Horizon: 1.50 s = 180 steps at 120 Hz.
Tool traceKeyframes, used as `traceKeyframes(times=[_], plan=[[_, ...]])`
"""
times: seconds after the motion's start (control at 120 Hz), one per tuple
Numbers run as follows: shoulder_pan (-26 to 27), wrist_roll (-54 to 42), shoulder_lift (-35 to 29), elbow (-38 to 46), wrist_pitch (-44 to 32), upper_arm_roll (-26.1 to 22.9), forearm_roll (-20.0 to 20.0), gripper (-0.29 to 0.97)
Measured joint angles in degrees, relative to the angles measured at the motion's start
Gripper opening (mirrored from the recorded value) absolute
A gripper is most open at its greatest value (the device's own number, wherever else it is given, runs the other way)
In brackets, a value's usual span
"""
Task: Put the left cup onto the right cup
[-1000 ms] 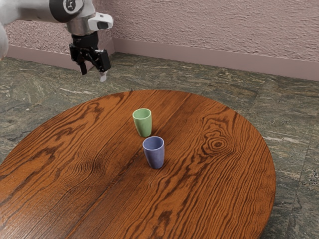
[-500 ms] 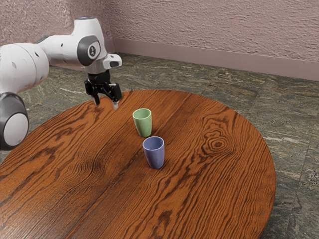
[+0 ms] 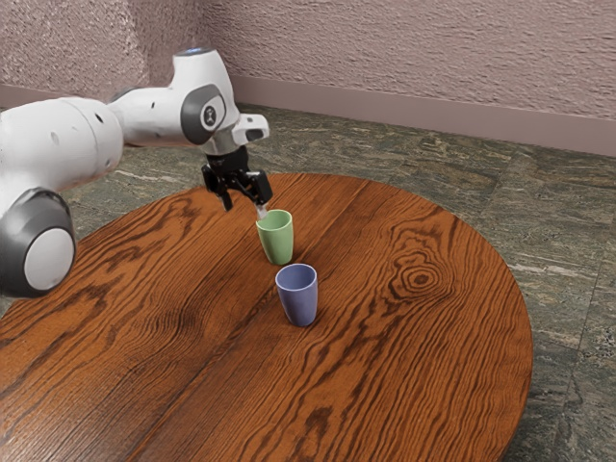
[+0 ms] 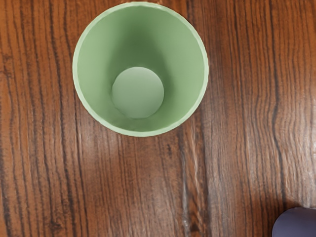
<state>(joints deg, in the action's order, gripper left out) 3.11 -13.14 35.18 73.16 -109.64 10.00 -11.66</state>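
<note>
Two cups stand upright on the round wooden table (image 3: 404, 366). The green cup (image 3: 275, 237) is near the middle, open side up, with nothing in it. The blue cup (image 3: 296, 294) stands close to the green cup, on the side nearer the exterior camera, and they do not touch. The gripper (image 3: 245, 202) hangs just above the green cup's rim, toward the exterior view's left. Its fingers are spread apart and hold nothing. From the wrist, the green cup (image 4: 140, 69) is seen from right above, with the blue cup (image 4: 295, 223) off to one side.

Green cup (image 4: 140, 69) upright, purple cup (image 4: 296, 223) near
</note>
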Motion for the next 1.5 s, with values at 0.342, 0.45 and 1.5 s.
traceKeyframes(times=[0.342,0.45,1.5], plan=[[0.3,0.3,5.9,-6.4,0.1,-0.5,0.1,0.66],[0.3,0.3,7.3,-7.5,0.1,-0.9,0.1,0.66],[0.3,1.7,16.7,-19.4,2.5,-1.6,0.3,0.66]])
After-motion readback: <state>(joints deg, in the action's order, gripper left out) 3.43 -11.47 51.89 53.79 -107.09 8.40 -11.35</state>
